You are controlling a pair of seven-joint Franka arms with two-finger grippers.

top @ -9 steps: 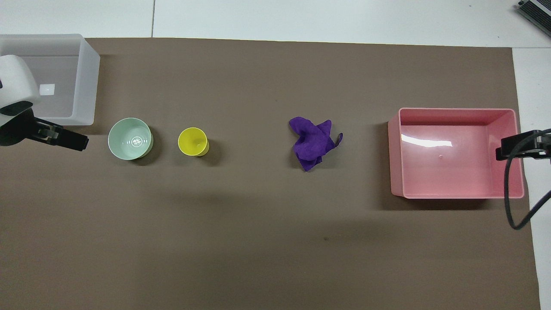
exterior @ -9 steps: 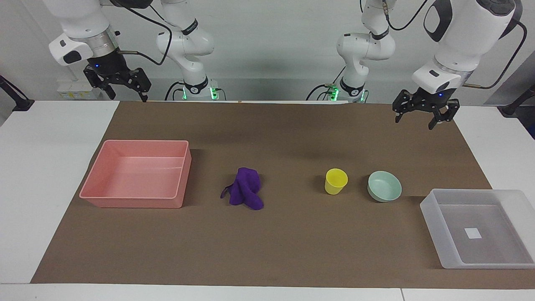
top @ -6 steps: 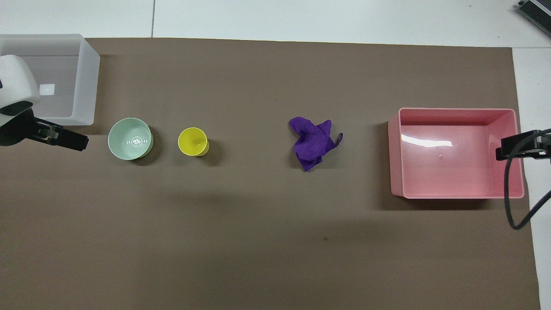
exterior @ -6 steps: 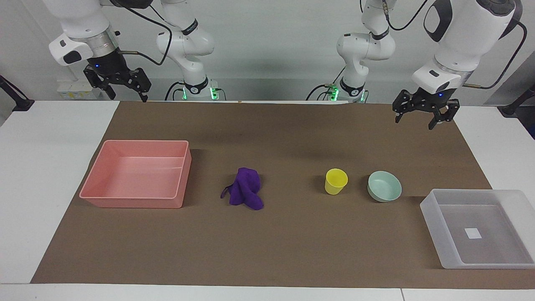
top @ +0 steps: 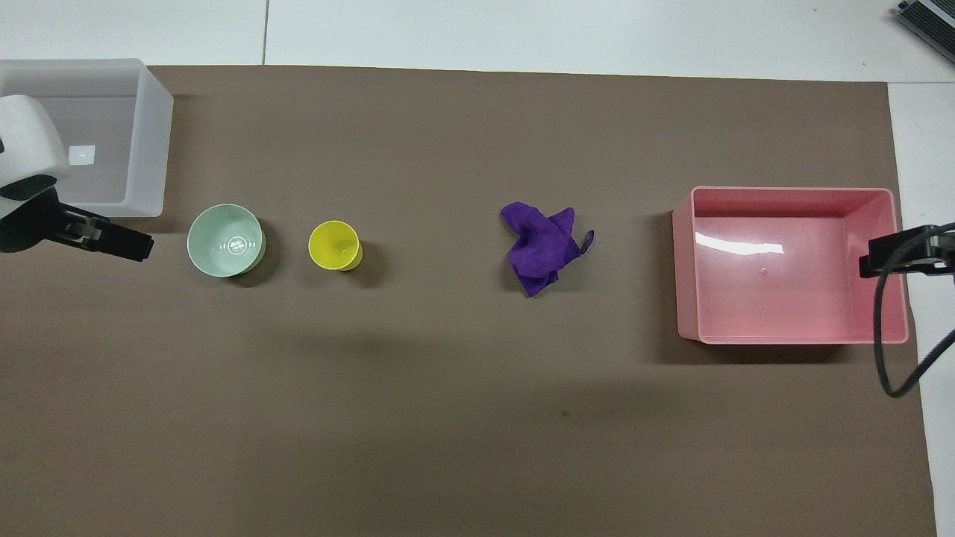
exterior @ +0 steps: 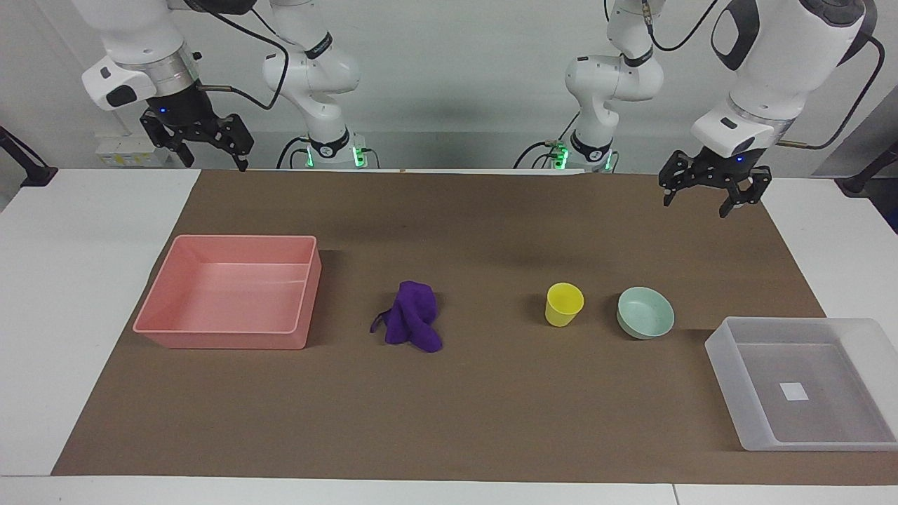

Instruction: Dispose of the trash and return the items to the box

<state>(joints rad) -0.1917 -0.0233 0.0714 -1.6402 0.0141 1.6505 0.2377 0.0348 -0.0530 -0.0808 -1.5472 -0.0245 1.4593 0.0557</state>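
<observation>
The trash, a lumpy purple rag (exterior: 410, 324) (top: 543, 246), lies mid-mat. Toward the left arm's end stand the items: a yellow cup (exterior: 563, 304) (top: 335, 245) and, beside it, a mint-green bowl (exterior: 645, 312) (top: 225, 240). The box, a translucent tray (exterior: 722, 355) (top: 153, 134) with a white label, sits at that end, farther from the robots. My left gripper (exterior: 694, 198) hangs open and empty, high over the mat's corner at its own end. My right gripper (exterior: 210, 156) hangs open and empty, high over the mat's corner at its end.
A pink tray (exterior: 303, 301) (top: 686, 268) sits on the brown mat (exterior: 491, 407) toward the right arm's end. White tabletop (exterior: 77, 294) borders the mat. A black cable (top: 888, 328) from the right arm hangs over the pink tray's edge in the overhead view.
</observation>
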